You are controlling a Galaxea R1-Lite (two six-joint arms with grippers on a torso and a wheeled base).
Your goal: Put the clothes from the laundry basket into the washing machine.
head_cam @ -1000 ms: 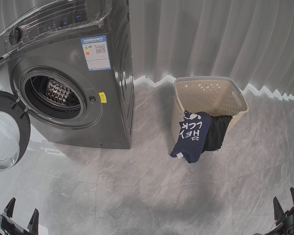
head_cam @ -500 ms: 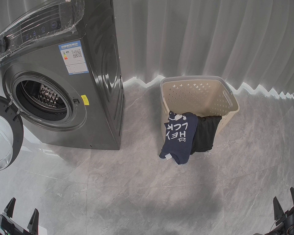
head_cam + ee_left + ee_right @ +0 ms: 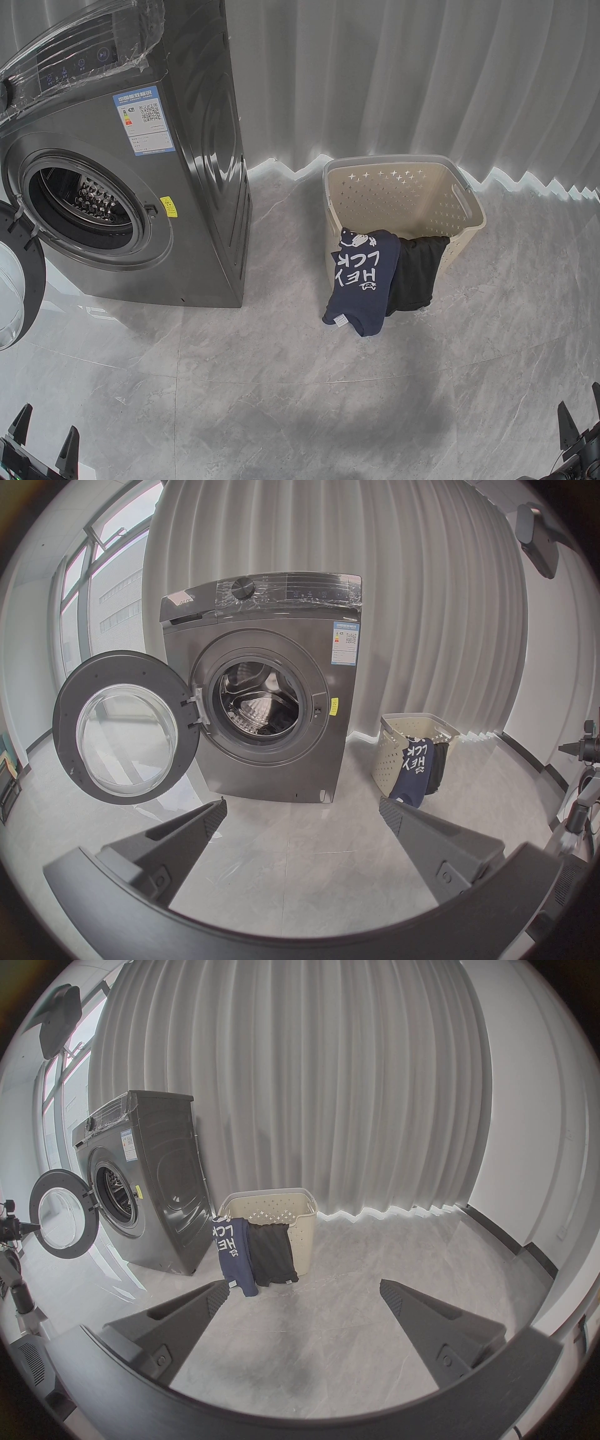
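The left fingers (image 3: 178, 839) are spread wide with nothing between them, and so are the right fingers (image 3: 437, 1329). Both arms sit low over the floor (image 3: 300, 387), well short of the basket (image 3: 400, 190), the left pointing forward toward the washer (image 3: 187, 187), the right toward the basket. A navy shirt (image 3: 362, 294) drapes over the basket's near rim, its long axis running down the outer wall to about floor level. A black garment (image 3: 415, 272) hangs just beside it on the same rim. The washer stands left of the basket, door (image 3: 34, 275) swung open.
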